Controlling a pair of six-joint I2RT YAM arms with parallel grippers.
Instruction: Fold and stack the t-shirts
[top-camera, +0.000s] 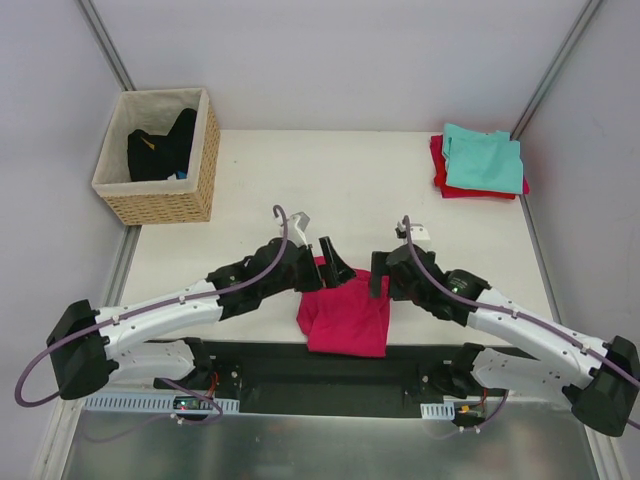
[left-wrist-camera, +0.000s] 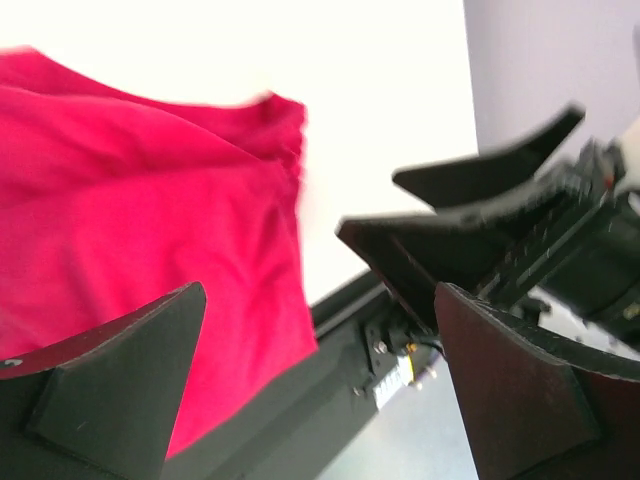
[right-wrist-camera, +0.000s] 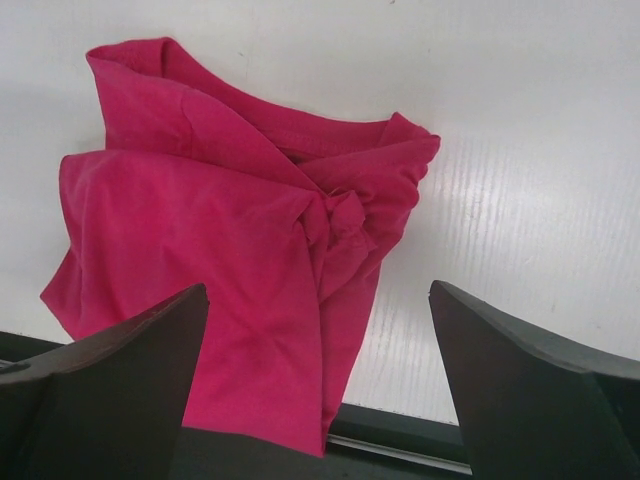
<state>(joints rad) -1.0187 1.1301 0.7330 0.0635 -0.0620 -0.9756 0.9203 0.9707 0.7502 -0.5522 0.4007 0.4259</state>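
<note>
Top external view shows the left gripper (top-camera: 332, 262) and right gripper (top-camera: 384, 278) wide open, holding nothing, on either side of the crumpled magenta t-shirt (top-camera: 345, 318).

A magenta-pink t-shirt (top-camera: 345, 315) is seen loosely bunched at the middle of the near edge of the tabletop (top-camera: 330, 190). Its cloth is gathered into a twisted knot of folds toward one side, a ribbed hem or neckline is turned up along the far side, and its lower part is draped over the near edge. At the far right corner, a teal t-shirt (top-camera: 483, 160) is laid folded flat on a folded red t-shirt (top-camera: 440, 178). The red one is exposed along the teal one's left and near sides.
</note>
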